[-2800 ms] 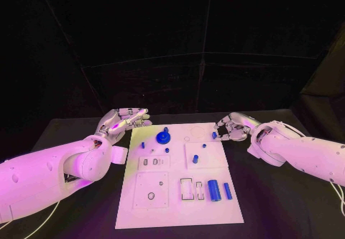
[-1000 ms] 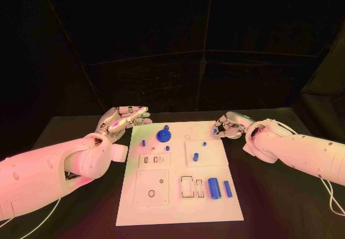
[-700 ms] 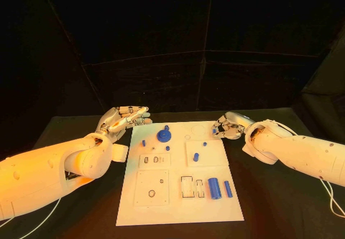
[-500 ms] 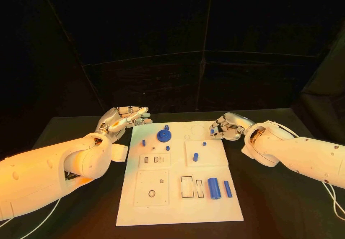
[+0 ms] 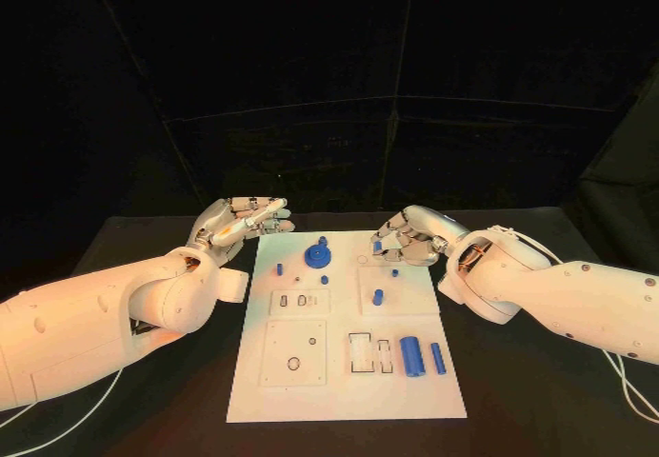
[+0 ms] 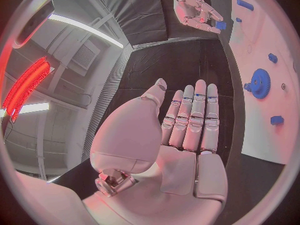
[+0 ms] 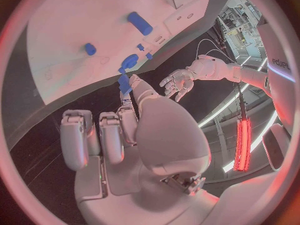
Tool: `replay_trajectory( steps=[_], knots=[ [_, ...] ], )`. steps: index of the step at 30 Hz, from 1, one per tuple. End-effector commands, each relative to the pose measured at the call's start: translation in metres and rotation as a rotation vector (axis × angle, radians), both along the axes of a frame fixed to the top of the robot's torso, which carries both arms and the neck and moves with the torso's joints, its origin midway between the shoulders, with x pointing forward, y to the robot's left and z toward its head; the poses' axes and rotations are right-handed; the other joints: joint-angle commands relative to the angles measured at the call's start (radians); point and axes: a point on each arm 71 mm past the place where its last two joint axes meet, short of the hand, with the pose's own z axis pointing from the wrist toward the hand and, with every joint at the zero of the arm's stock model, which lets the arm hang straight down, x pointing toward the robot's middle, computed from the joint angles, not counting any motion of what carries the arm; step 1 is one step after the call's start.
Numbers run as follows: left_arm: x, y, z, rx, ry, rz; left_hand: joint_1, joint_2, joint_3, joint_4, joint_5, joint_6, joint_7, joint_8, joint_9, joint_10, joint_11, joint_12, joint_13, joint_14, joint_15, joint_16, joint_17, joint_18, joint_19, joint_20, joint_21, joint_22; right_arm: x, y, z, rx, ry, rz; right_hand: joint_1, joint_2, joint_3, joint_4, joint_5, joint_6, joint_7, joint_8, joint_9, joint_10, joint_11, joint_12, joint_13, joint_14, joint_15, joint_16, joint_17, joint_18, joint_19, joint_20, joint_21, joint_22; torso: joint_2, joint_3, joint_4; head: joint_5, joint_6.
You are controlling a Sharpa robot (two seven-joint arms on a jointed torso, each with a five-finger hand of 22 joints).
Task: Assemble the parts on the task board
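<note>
The white task board lies in the middle of the table. My right hand hovers over the board's far right part and pinches a small blue part between thumb and finger; the right wrist view shows the pinched part at the fingertips. My left hand is beside the board's far left corner, held flat with straight fingers and nothing in it. A blue gear stands on the board between the hands. Small blue pegs stand nearer me.
Two blue cylinders lie side by side near the board's right edge, next to a rectangular slot. A square plate with an oval hole sits at the near left. Black table surrounds the board.
My right hand has moved left with the small blue part, from the board's far right edge to above the board. The left hand has stayed where it was.
</note>
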Motion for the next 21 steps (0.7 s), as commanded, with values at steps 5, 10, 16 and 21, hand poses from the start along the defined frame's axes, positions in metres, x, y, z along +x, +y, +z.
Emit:
replay_trajectory(
  steps=[5,10,16,21],
  knots=[
    [0.004,0.002,0.001,-0.008,-0.009,0.006,-0.005,0.002,-0.002,-0.006,0.005,0.004,0.001,-0.006,0.000,0.006,-0.001,-0.006,0.000,0.004,-0.001,-0.004,0.002,0.008,0.007,0.001,-0.005,-0.002,-0.001,0.045,0.001,-0.009,0.012,0.031,-0.011,0.003,0.009,0.002,0.004,0.011,0.000,0.002,0.001,-0.001,-0.005,-0.006,0.036,0.106,-0.005,0.003,0.263,-0.009,0.074,-0.008,0.003,0.205,-0.015,-0.0082,0.0072,0.021,-0.012],
    [0.006,0.003,0.002,-0.009,-0.010,0.011,-0.005,0.002,-0.002,-0.006,0.005,0.004,0.001,-0.006,0.000,0.006,-0.001,-0.006,0.000,0.004,-0.001,-0.004,0.002,0.008,0.007,0.001,-0.005,-0.002,-0.002,0.074,-0.007,-0.022,0.031,0.071,-0.012,0.004,0.014,0.002,0.006,0.010,0.000,0.000,0.000,-0.001,-0.006,-0.007,0.035,0.106,-0.005,0.003,0.263,-0.009,0.074,-0.008,0.003,0.205,-0.020,-0.0125,0.0126,0.023,-0.019],
    [0.007,0.004,0.004,-0.009,-0.013,0.011,-0.005,0.002,-0.002,-0.006,0.005,0.004,0.001,-0.006,0.000,0.006,-0.001,-0.006,0.000,0.004,-0.001,-0.004,0.002,0.008,0.007,0.001,-0.005,-0.002,-0.007,0.100,-0.018,-0.050,0.051,0.105,-0.012,0.004,0.015,0.002,0.006,0.010,0.000,0.000,0.000,-0.001,-0.005,-0.007,0.035,0.106,-0.005,0.003,0.263,-0.009,0.073,-0.008,0.003,0.204,-0.019,-0.0109,0.0121,0.034,-0.024],
    [0.008,0.004,0.005,-0.009,-0.014,0.011,-0.005,0.002,-0.002,-0.006,0.005,0.004,0.001,-0.006,0.000,0.006,-0.001,-0.006,0.000,0.004,-0.001,-0.004,0.002,0.008,0.007,0.001,-0.005,-0.002,-0.013,0.112,-0.033,-0.073,0.080,0.129,-0.012,0.004,0.016,0.002,0.007,0.009,0.000,-0.001,0.000,-0.002,-0.005,-0.008,0.034,0.106,-0.005,0.003,0.263,-0.009,0.073,-0.008,0.003,0.204,-0.017,-0.0098,0.0102,0.042,-0.029]
  ],
)
